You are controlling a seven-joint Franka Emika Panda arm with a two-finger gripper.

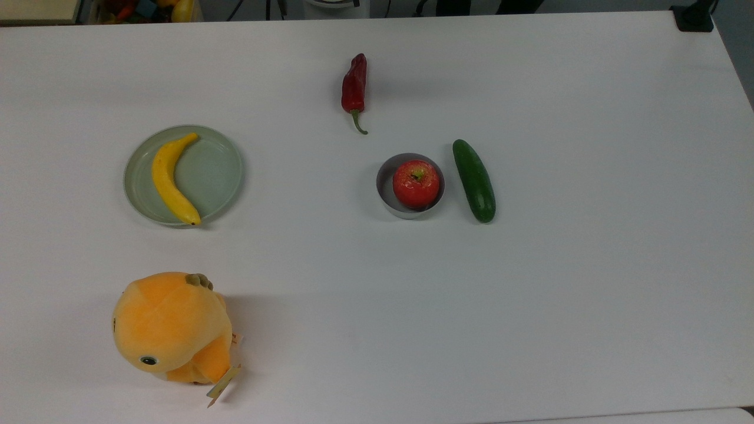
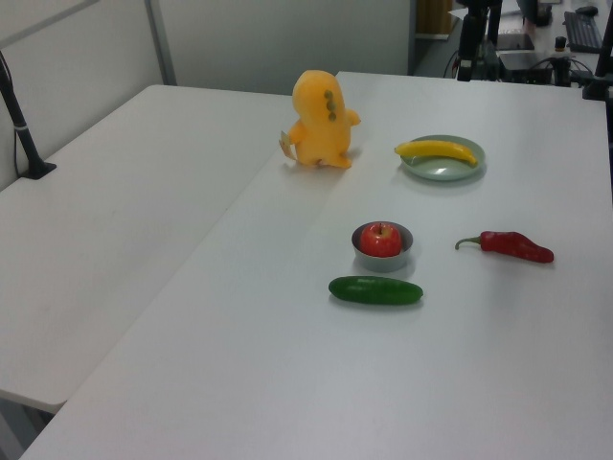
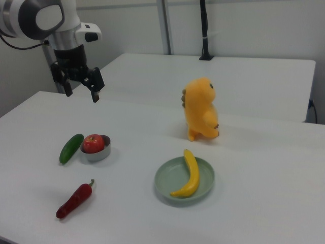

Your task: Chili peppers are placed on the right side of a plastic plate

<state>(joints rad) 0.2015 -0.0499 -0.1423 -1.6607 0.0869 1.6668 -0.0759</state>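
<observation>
The chili (image 1: 354,83) is left untouched on the counter (image 1: 530,294), well apart from the plate (image 1: 215,176), whose half is taken by a banana (image 1: 169,179), while the gripper (image 3: 80,85) is held high, fingers (image 3: 95,95) apart, presumably for a reach.

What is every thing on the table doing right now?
chili: lying bare on table, untouched.
plate: holds banana.
bowl: holds apple.
cucumber: lying beside bowl.
plush toy: standing upright.
gripper: raised above table, open, empty.
</observation>
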